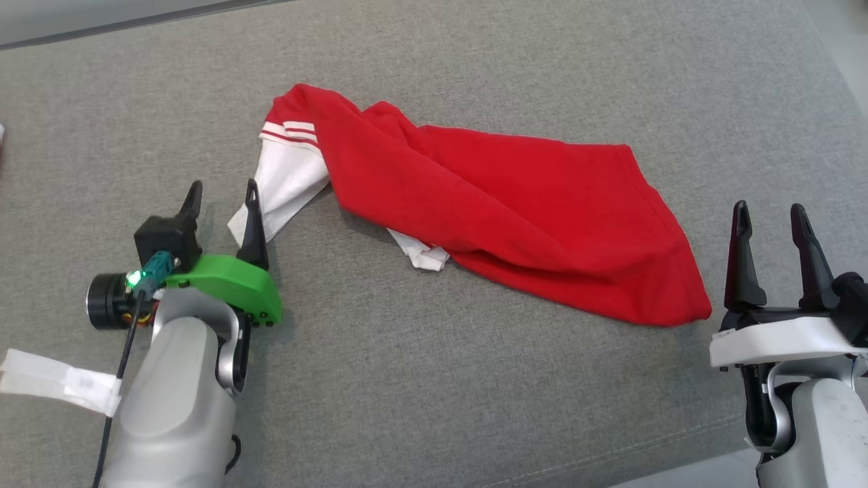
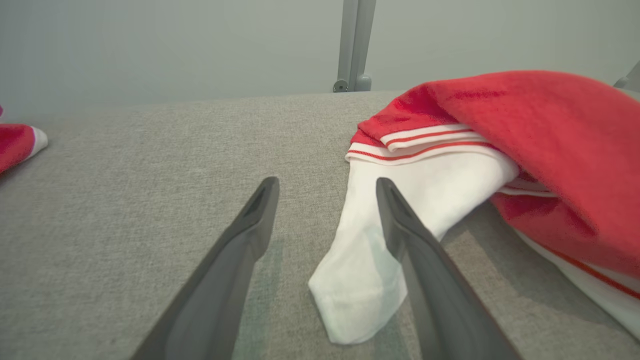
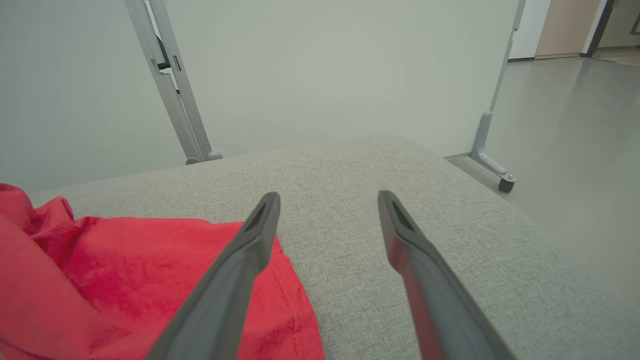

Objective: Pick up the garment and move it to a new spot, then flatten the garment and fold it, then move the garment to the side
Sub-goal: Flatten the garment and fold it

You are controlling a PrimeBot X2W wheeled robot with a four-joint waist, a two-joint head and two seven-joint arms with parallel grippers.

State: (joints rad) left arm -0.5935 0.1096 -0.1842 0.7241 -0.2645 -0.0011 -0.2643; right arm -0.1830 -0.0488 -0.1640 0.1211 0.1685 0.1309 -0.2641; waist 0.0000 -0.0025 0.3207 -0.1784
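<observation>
Garment: a red garment (image 1: 502, 203) with white sleeves is seen crumpled mid-way across the grey cushion (image 1: 475, 393), stretched between the two grippers.
Hidden: one white sleeve (image 1: 285, 179) is left showing at the garment's left end; the other is buried under red cloth, with only a white cuff (image 1: 424, 256) seen.
Cut off: a red-and-white cloth (image 2: 17, 142) is clipped by the left wrist view's edge and cannot be identified.
Left side: the left gripper (image 1: 224, 188) is held with fingers apart, gripping nothing; the sleeve's end is partly covered by one finger.
Right side: the right gripper (image 1: 770, 210) is spread wide and empty, near the garment's right corner.
Writing: a white tag (image 1: 61, 383) is seen beside the left forearm; its print is too blurred to be read.
</observation>
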